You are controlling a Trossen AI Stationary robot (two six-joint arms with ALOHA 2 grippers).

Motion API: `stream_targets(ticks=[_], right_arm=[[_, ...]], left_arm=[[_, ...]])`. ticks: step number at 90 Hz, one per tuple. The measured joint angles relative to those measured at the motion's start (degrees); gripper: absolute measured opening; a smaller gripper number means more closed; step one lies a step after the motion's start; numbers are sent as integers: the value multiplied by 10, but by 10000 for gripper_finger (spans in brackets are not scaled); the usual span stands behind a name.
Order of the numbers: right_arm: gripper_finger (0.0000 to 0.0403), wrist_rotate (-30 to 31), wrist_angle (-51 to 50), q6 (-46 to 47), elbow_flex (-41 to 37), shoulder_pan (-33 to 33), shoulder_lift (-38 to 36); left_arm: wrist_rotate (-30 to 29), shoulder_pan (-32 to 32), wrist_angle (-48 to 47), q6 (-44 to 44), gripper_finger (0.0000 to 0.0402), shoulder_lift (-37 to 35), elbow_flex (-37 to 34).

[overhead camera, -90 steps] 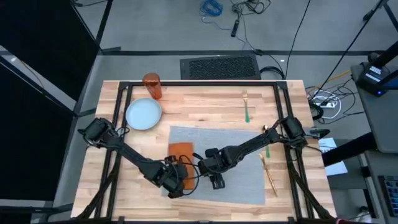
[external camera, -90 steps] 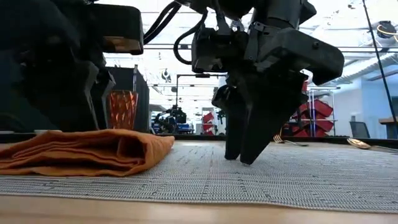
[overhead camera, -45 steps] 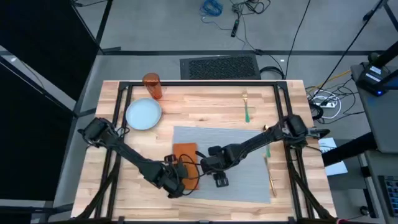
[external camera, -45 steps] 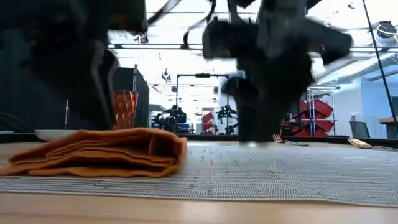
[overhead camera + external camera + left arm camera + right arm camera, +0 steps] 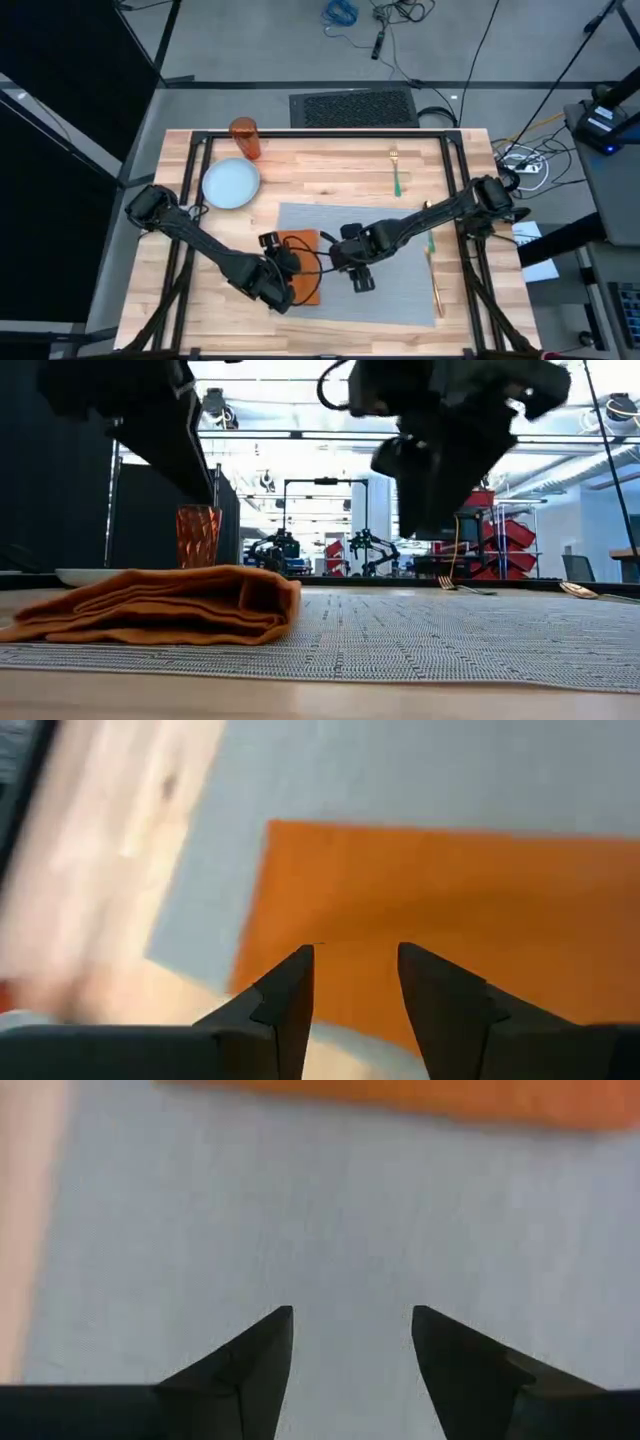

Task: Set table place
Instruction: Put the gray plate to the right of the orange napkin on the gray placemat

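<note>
**Both grippers hang open above the placemat**

Left gripper [image 5: 355,982] hovers over the orange napkin [image 5: 300,266], its 2 dark fingers [image 5: 290,995] spread apart with nothing between them. Its wrist view looks down on the napkin's flat orange cloth and, beyond one edge, grey mat and bare wood. From above, the left arm reaches in from the table's left side and ends over the near left part of the placemat [image 5: 400,280].

Right gripper [image 5: 352,1335] hangs over bare grey cloth just beside the napkin, its fingers [image 5: 262,1350] also parted and empty. In the low view both grippers are lifted clear of the mat, and the folded napkin [image 5: 160,605] lies on the woven placemat [image 5: 450,640] by itself.

On the table [image 5: 330,165], the pale-blue plate [image 5: 231,184] sits off the mat near the far left corner, and the orange tumbler [image 5: 245,138] stands upright just behind it. A green-handled fork [image 5: 396,172] lies on the wood beyond the mat's far edge. 2 more pieces of gold cutlery [image 5: 434,280] lie along the mat's right side, 1 with a green handle near the right arm.
</note>
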Motion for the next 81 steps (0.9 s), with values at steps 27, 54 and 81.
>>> stream_targets(ticks=[27, 54, 81], right_arm=[[192, 176, -24, -26, 1, -52, -55], [192, 201, -25, -97, 1, -156, -119], [192, 199, -34, -117, 2, -223, -123]], left_arm=[[-127, 88, -86, 94, 132, -43, 1], [-177, 196, -81, 291, 132, -117, 10], [-196, 264, -72, 466, 132, -154, 8]])
